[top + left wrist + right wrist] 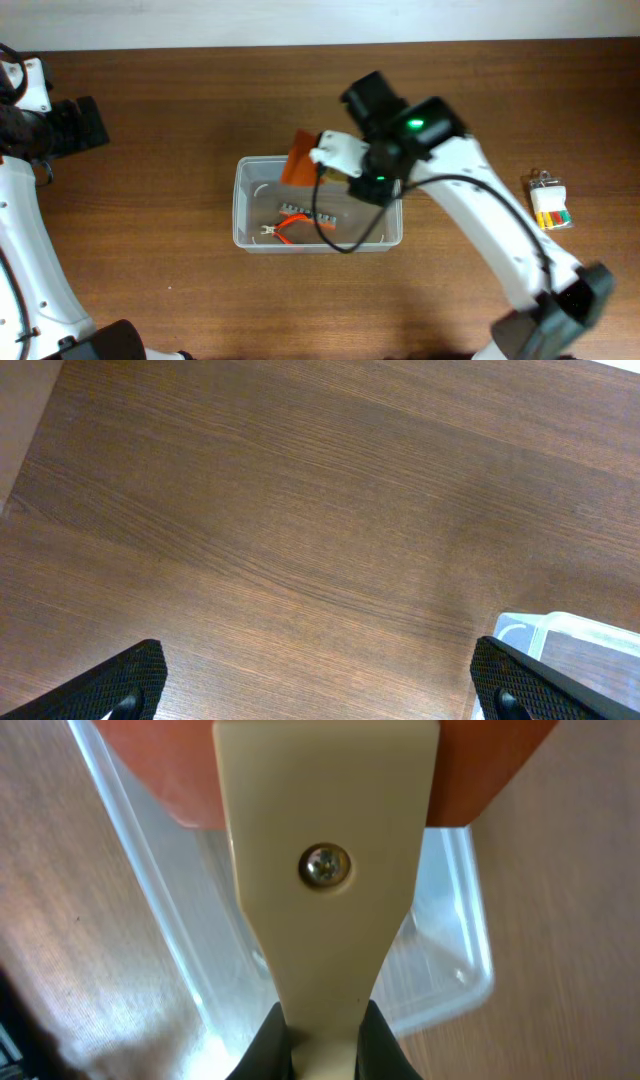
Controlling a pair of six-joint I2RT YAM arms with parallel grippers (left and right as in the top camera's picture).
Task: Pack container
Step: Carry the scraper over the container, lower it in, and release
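The clear plastic container (238, 205) stands mid-table; orange-handled pliers (290, 228) and a small dark strip lie inside it. My right gripper (365, 165) is shut on the cream handle of a scraper (325, 870). The scraper's orange blade (300, 160) hangs over the container's back rim. In the right wrist view the fingers (325, 1040) pinch the handle, with the container (455, 970) below. My left gripper (80, 125) is open and empty at the far left, over bare wood (320, 685). One container corner (570, 630) shows in the left wrist view.
A small clear packet (550, 200) with yellow, red and green pieces lies at the right of the brown wooden table. My right arm reaches in from the lower right across the container's right end.
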